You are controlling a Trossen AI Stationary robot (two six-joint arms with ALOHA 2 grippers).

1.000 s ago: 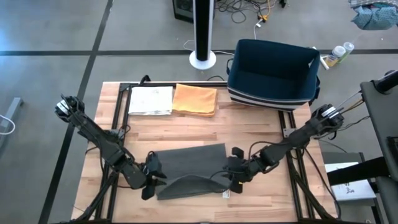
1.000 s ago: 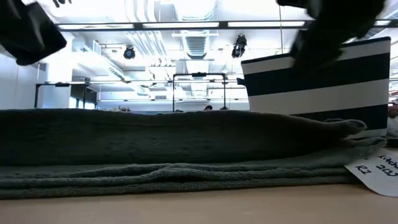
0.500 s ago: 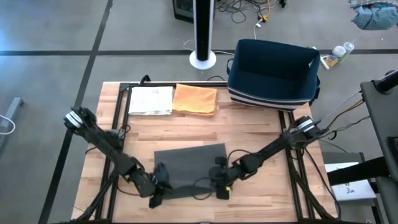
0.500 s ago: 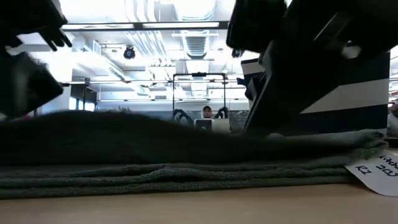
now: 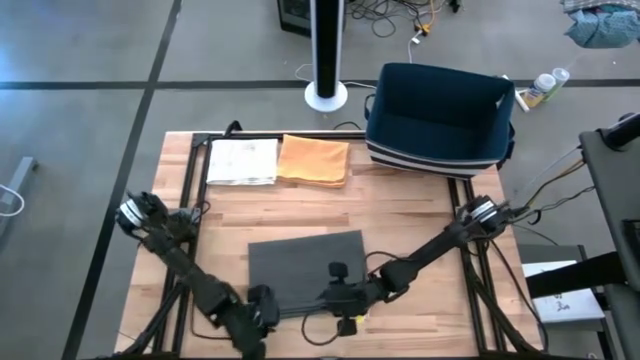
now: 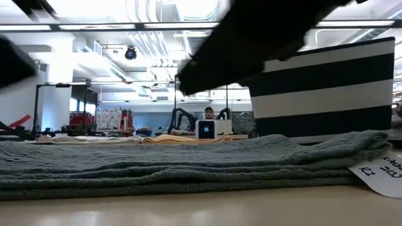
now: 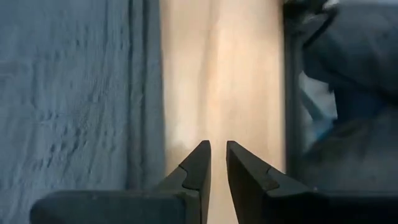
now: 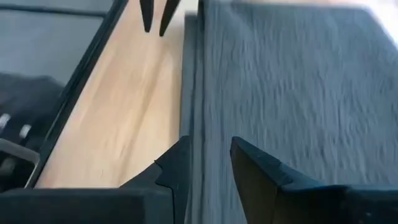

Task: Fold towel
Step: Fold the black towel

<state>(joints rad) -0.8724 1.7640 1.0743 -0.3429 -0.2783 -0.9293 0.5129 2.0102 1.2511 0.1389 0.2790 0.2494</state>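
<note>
The grey towel [image 5: 305, 270] lies folded flat in several layers on the wooden table, its near edge [image 6: 188, 182] facing the low camera. My left gripper [image 7: 216, 148] is at the towel's near left corner [image 5: 266, 302], over bare wood beside the towel [image 7: 74, 93]. A narrow slit shows between its fingers, with nothing in it. My right gripper [image 8: 210, 152] is open above the towel's near edge [image 8: 194, 93] at the near middle [image 5: 338, 297]. In the low view it shows as a dark shape [image 6: 251, 44] clear above the cloth.
An orange cloth [image 5: 313, 160] and a white cloth [image 5: 242, 160] lie at the table's far left. A navy striped basket [image 5: 440, 115] stands at the far right. A white tag [image 6: 384, 171] lies at the towel's near right corner. Black frame rails [image 5: 190, 190] run along the table's sides.
Both grippers have gone down and toward the table's near edge, drawing closer together. The towel's upper layer, which stood humped up along the near side, has come down and now lies flat on the layers beneath.
</note>
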